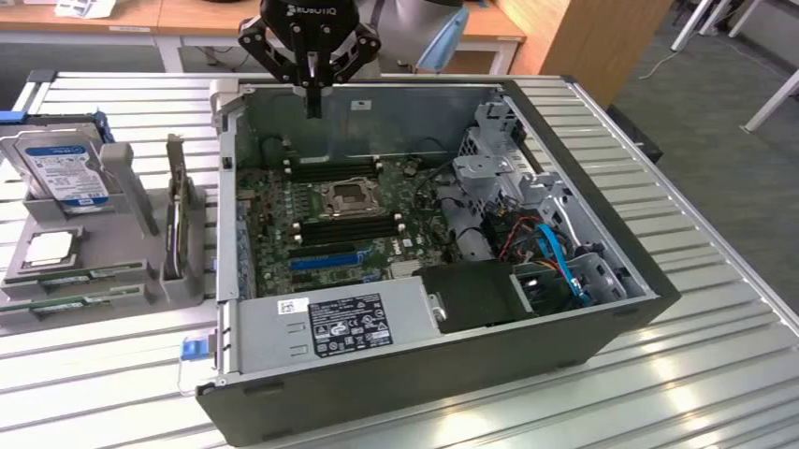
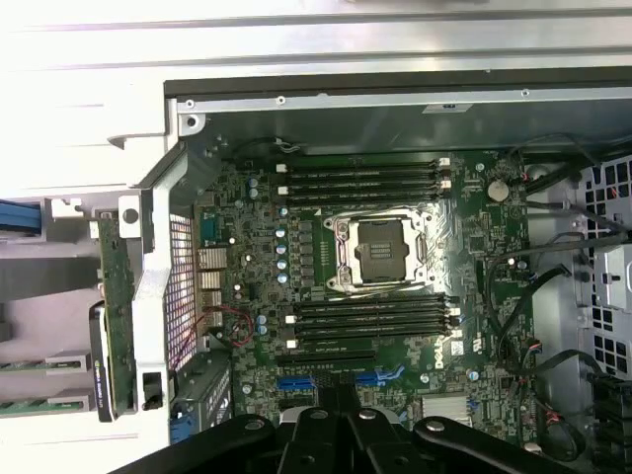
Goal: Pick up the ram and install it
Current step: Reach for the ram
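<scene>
Two ram sticks (image 1: 75, 278), thin green boards, lie side by side in the grey holder tray (image 1: 138, 292) at the exterior view's left, outside the computer case. In the wrist view the ram sticks (image 2: 35, 366) are partly cut off by the picture's edge. My gripper (image 1: 313, 105) hangs above the far end of the open case, fingers shut with nothing between them. It is well away from the ram. In the wrist view the gripper (image 2: 341, 427) looks down on the motherboard, where black memory slots (image 2: 365, 180) lie on both sides of the processor socket (image 2: 380, 247).
On the tray a silver hard drive (image 1: 63, 168) stands upright, a square processor chip (image 1: 50, 248) lies flat, and a card (image 1: 181, 215) stands on edge. The case (image 1: 587, 318) holds a power supply (image 1: 343, 323), a drive cage (image 1: 500, 178) and blue cables (image 1: 556, 253). The table is slatted metal.
</scene>
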You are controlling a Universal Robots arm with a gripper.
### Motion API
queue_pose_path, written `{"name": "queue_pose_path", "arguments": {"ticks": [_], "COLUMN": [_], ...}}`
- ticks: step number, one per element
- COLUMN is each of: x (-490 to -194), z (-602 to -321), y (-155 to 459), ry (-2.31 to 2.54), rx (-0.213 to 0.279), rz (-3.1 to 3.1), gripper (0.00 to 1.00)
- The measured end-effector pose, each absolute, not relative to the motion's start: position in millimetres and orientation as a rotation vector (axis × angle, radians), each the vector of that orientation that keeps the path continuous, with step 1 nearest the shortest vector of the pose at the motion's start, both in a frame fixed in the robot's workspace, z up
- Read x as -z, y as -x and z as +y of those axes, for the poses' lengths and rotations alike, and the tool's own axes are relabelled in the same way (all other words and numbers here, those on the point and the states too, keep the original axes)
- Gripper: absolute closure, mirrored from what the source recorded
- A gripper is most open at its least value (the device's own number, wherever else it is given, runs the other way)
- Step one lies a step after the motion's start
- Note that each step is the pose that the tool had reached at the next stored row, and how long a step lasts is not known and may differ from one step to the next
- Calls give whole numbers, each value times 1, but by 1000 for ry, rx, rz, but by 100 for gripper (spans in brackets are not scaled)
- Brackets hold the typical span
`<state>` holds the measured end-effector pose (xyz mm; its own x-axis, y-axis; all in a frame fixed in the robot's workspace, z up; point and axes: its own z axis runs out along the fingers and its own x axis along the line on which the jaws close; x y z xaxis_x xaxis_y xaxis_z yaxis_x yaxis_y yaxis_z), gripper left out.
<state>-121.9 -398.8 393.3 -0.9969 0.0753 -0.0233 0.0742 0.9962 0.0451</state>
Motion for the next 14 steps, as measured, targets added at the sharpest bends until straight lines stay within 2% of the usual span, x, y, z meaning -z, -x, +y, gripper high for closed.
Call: {"name": "queue_pose_path", "arguments": {"ticks": [14], "x": [-393], "z": [-399], "y": [138], "ry": [-116], "rx": [-69], "rz": [3114], "gripper": [90]}}
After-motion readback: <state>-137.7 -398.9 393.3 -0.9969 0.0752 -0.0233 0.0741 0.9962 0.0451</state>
